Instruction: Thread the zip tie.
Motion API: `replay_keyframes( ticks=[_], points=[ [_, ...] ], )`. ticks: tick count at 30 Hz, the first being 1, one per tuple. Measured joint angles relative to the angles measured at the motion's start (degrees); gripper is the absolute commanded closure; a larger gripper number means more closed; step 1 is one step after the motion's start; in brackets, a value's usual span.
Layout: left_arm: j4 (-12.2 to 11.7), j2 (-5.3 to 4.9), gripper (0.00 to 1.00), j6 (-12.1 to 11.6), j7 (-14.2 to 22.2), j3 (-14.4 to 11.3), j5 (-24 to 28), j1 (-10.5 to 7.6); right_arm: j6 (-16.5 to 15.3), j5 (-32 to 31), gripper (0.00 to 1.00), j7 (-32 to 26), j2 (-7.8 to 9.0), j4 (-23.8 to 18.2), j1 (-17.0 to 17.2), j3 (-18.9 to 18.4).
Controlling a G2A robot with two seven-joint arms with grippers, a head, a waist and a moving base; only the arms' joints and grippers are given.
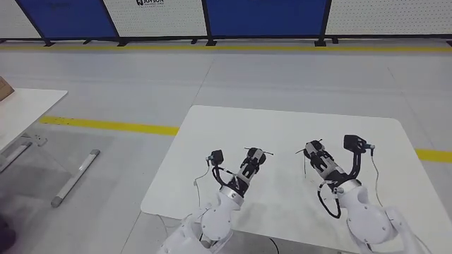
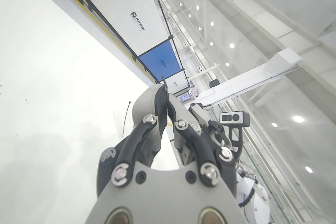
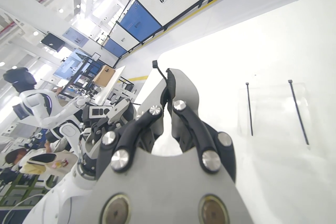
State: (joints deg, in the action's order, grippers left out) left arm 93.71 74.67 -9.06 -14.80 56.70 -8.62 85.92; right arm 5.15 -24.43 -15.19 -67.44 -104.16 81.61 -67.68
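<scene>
**Two grippers clamped, ends not yet brought together**

Zip tie (image 3: 155,64): held in the right gripper (image 3: 167,80), above the table (image 1: 282,123). Pinched on the strap just below the head. The square head stands free beyond the fingertips, so its slot looks open to receive a tail. In the top view a thin black length shows below this gripper, one of the loose ties lying on the table.

Right gripper: closed, pads pressed together on the strap, no gap between them.

Left gripper (image 2: 165,96): also closed. A short black tip (image 2: 164,81) pokes out past its fingertips. I judge it a pointed tail end, left sticking out so it can be steered into a slot. I cannot tell whether it belongs to the same tie or to a second one.

Spacing: in the top view both grippers are over the middle of the table, side by side but well apart, fingertips pointing away from the robot. Head and tip are nowhere near meeting. Threading not begun, by my reading.

Next move likely calls for bringing the tip to the head, lined up with the slot. Risk: a thin tip and a small slot, and a free strap may swing.

Outward: a thin black line (image 2: 126,117) shows beside the left fingers, either a dangling strap or a loose tie, unclear which. Two spare ties (image 3: 249,109) (image 3: 298,112) lie roughly parallel on a clear sheet (image 3: 273,93) on the table, off to the right arm's side.
</scene>
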Motion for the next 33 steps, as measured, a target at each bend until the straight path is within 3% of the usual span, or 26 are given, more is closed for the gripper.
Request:
replay_keyframes(
  ticks=[14, 16, 21, 25, 33],
  points=[
    [-0.94, 0.27, 1.00, 0.17, -1.04, -1.02, -1.78, -0.41, -0.75, 0.45, 1.00, 2.49, -0.37, 1.31, 0.30, 0.89],
    [-1.25, 0.41, 1.00, 0.59, -2.44, -1.19, -3.55, -0.76, -1.78, 1.36, 1.00, 3.92, -0.53, 1.37, 0.80, 0.89],
    [-2.61, 1.01, 1.00, 0.48, -5.05, -2.67, -5.44, -1.44, -4.53, 1.37, 1.00, 9.99, -1.46, 3.04, 1.42, 4.08],
    [-3.56, 1.34, 1.00, 0.18, -6.18, -3.43, -6.41, -1.78, -4.52, -0.59, 1.00, 14.21, -2.31, 5.81, 0.28, 7.06],
    [-3.60, 1.35, 1.00, 0.17, -6.23, -3.45, -6.43, -1.79, -4.38, -0.71, 1.00, 14.41, -2.35, 6.02, 0.19, 7.22]
  ],
)
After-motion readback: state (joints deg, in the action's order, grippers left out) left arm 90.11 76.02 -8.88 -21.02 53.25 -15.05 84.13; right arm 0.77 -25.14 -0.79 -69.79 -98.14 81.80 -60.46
